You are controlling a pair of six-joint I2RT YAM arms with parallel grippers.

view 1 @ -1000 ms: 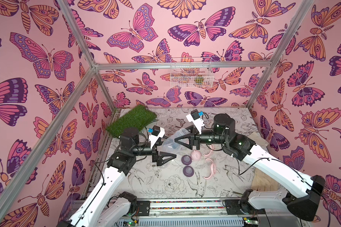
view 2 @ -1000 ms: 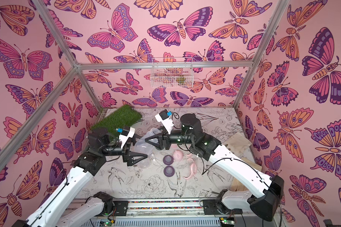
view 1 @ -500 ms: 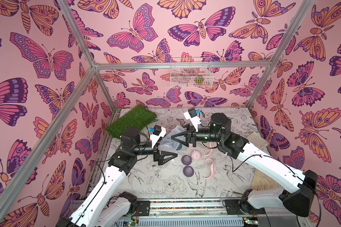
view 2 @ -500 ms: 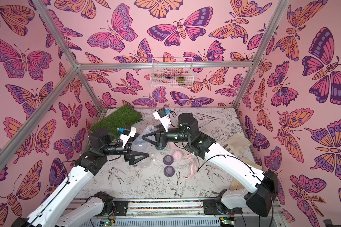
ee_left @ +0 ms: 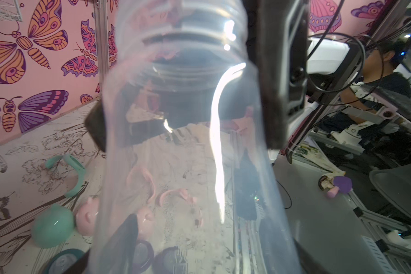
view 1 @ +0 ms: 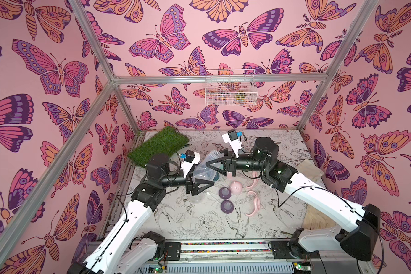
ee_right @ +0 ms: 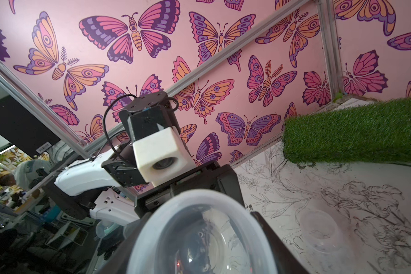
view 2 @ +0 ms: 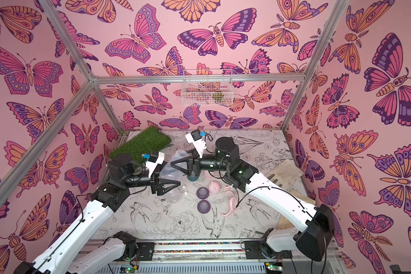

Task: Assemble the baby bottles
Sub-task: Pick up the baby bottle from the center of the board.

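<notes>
Right pincer (view 1: pixel 211 166) clenches the clear plastic baby bottle (view 1: pixel 202 167) by its threaded neck, presumably offering the base to the left pincer (view 1: pixel 210 184); whether that grasps, we cannot tell.

A clear plastic baby bottle (view 1: pixel 205 163) hangs tilted at mid-frame, open mouth toward the upper right. Below it a second clear bottle (view 1: pixel 198 198) rests on the desk (view 1: pixel 195 227), with two purple nipple collars (view 1: pixel 224 192), a pink domed eared cap (view 1: pixel 236 187) and two pink handled rings (view 1: pixel 256 204) to its right.
</notes>
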